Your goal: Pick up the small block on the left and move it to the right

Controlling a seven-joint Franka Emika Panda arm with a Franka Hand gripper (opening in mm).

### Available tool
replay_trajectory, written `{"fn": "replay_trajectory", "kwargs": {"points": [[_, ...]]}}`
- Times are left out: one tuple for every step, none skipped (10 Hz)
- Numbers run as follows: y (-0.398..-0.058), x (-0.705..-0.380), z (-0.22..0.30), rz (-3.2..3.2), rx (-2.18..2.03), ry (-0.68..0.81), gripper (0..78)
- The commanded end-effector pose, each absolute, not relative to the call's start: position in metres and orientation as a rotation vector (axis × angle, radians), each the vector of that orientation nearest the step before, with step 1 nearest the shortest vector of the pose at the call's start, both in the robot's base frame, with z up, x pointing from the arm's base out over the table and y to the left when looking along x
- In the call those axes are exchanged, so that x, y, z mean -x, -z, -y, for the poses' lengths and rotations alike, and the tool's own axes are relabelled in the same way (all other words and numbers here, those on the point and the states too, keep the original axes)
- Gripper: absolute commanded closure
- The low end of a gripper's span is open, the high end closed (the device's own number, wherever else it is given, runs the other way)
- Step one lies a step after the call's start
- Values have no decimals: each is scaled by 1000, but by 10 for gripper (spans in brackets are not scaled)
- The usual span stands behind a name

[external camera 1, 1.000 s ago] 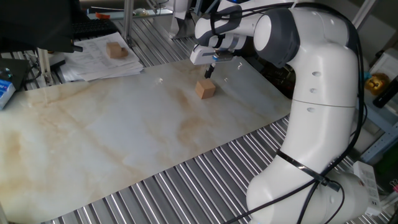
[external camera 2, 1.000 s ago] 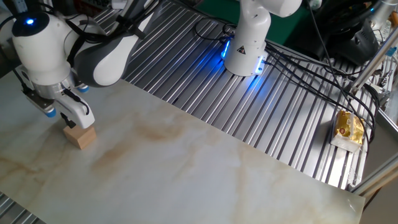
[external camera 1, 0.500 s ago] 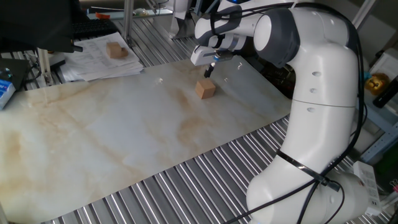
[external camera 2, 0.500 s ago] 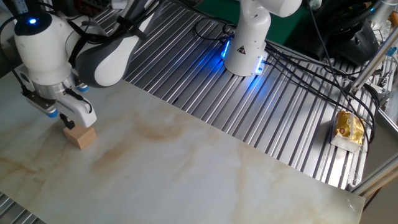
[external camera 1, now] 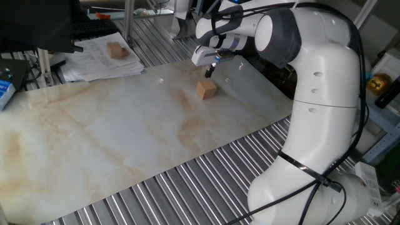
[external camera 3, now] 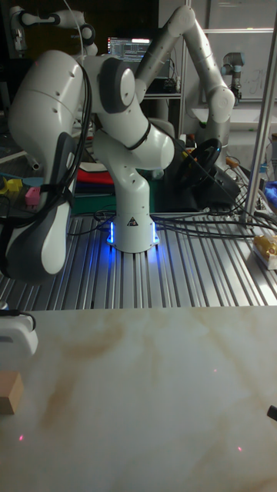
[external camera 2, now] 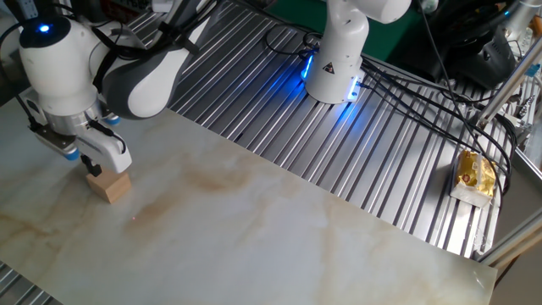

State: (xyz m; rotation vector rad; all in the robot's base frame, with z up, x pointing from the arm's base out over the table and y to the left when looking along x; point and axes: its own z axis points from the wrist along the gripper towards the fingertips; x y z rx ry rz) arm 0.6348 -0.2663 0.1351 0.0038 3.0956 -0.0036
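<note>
My pincer (external camera 2: 95,166) hangs just above the small block (external camera 2: 110,185), which rests on the marble-patterned table (external camera 2: 279,246) at its left side in the tall fixed view; the pincer holds nothing, and its fingers are shut. In my judgement, the step in hand is opening the pincer before the descent: then centre the fingers over opposite flat faces, lower squarely, close only once both straddle the cube. A second block (external camera 1: 115,50) lies on papers (external camera 1: 100,62) well apart. No writing is readable; my base (external camera 2: 334,68) bears a triangular mark.
</note>
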Motion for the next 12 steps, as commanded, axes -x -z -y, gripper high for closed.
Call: {"fn": "replay_trajectory", "kwargs": {"points": [[-137, -636, 267, -3081, -37, -4, 776], [-137, -636, 267, -3081, -40, -5, 1], [-137, -636, 267, -3081, -40, -5, 1], [-137, -636, 267, -3081, -40, -5, 1], [-137, -636, 267, -3081, -40, -5, 1], [-137, -636, 267, -3081, -40, -5, 1], [-137, -636, 267, -3081, -40, -5, 1], [-137, -636, 267, -3081, -40, -5, 1], [-137, -636, 267, -3081, -40, -5, 1], [-137, -636, 267, -3081, -40, -5, 1], [-137, -636, 267, -3081, -40, -5, 1], [-137, -636, 267, -3081, -40, -5, 1]]}}
